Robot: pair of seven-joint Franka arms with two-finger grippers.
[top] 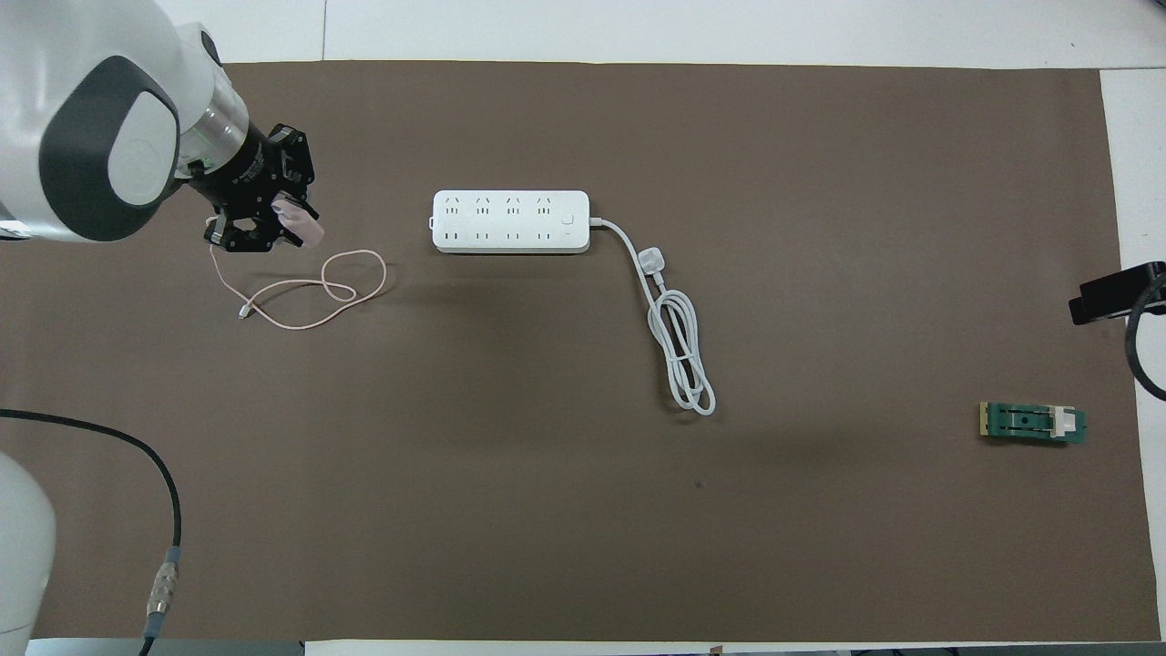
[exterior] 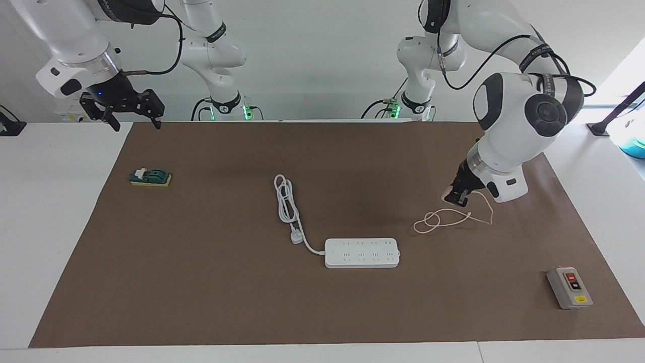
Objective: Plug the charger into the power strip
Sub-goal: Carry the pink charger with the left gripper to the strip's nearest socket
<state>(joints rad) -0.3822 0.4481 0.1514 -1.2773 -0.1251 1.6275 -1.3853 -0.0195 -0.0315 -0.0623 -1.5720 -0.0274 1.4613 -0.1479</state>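
The pale-pink charger (exterior: 447,193) (top: 301,223) sits between the fingers of my left gripper (exterior: 456,197) (top: 270,221), which is shut on it well above the mat toward the left arm's end of the table. Its thin pink cable (exterior: 437,221) (top: 321,292) trails down and lies looped on the mat. The white power strip (exterior: 362,252) (top: 510,221) lies flat mid-table, sockets up, apart from the charger. My right gripper (exterior: 133,115) waits open and empty, raised over the mat's corner at the right arm's end.
The strip's thick white cord is coiled (exterior: 285,199) (top: 683,355) with its white plug (exterior: 296,238) (top: 652,261) beside the strip. A grey box with red and black buttons (exterior: 569,287) and a green block (exterior: 150,177) (top: 1032,423) lie near the mat's ends.
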